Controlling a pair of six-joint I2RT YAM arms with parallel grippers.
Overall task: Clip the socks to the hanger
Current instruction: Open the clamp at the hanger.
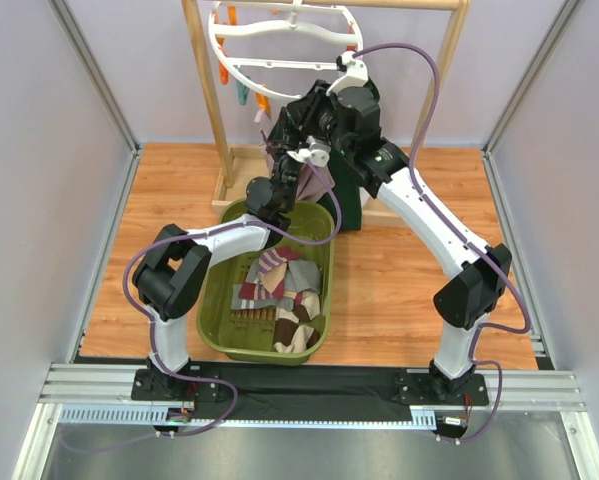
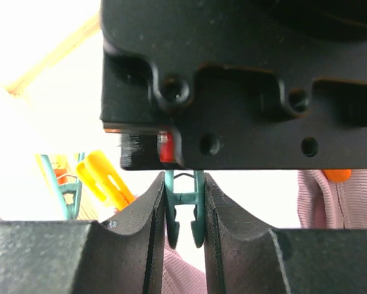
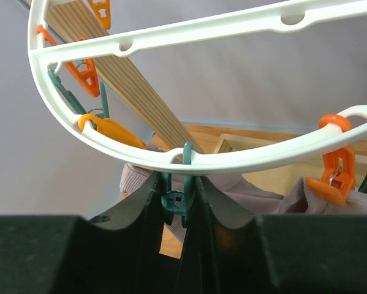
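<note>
Right gripper (image 3: pixel 177 182): jaws pinching the teal clip (image 3: pixel 174 205) that hangs from the rim of the hanger (image 3: pixel 244 158). Judged purpose: squeezing the clip's handles so its mouth gapes for fabric. Cannot see whether the mouth is open.

Left gripper (image 2: pixel 184 184): jaws pressed against both sides of a teal clip too, probably the same one, as the right arm's black body sits directly above it. Pink fabric shows in the gap under the clip, so this arm is probably feeding the cloth up. Cannot tell whether fabric is inside the clip.

Lilac-pink sock (image 2: pixel 333 205): bunched just beside and under the jaws, draped behind the rim in the right wrist view. It touches or nearly touches the clip. One end is already clipped, in the orange clip.

Orange clip (image 3: pixel 333 177): further along the rim to the right, gripping the lilac-pink cloth.

Hanger hangs from the wooden rack (image 1: pixel 207 90), which keeps the ring free for both arms to reach from below.

Basket (image 1: pixel 211 310): on the table (image 1: pixel 409 270) under the left arm, with striped and argyle socks (image 1: pixel 279 295) heaped inside, well below the jaws. Most of the task looks undone.
</note>
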